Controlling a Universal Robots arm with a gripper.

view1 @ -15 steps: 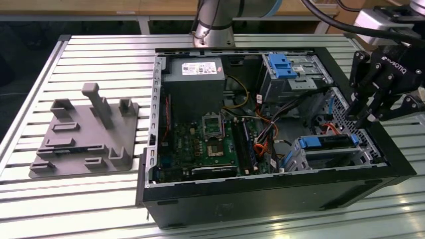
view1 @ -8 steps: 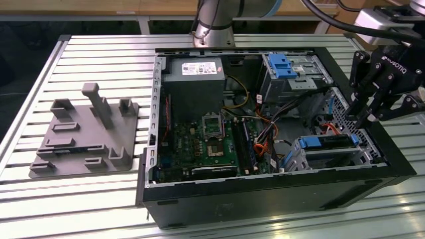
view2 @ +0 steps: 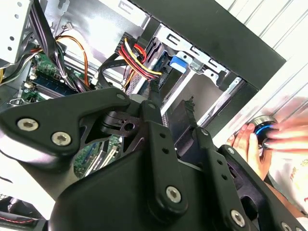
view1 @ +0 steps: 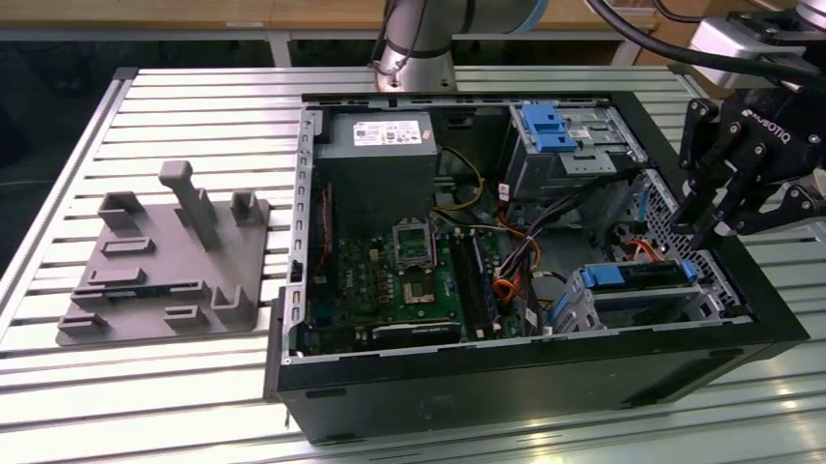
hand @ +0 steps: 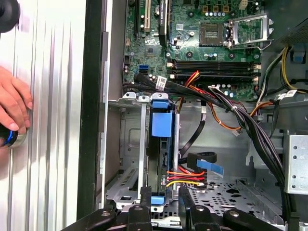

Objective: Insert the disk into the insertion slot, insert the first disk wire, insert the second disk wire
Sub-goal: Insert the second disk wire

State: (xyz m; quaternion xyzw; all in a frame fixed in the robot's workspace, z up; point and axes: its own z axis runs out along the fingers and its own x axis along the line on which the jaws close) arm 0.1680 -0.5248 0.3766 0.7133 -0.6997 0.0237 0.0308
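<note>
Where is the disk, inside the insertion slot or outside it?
Inside: the disk sits between the metal walls of the insertion slot.

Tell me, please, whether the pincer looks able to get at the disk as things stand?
Probably yes: the pincer hangs just above the disk, which stands on edge in the insertion slot of the open case. The red and yellow wires run off to one side, not across it.

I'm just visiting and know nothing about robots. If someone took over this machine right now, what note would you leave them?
Gripper: over one end of the disk; grip unclear.
Disk: standing in the insertion slot.
Done: disk looks seated.
Left: red-yellow wire bundle and blue-tipped cable lie beside the disk; plugged in or not, cannot tell.
A person's hand rests beside the case.
</note>
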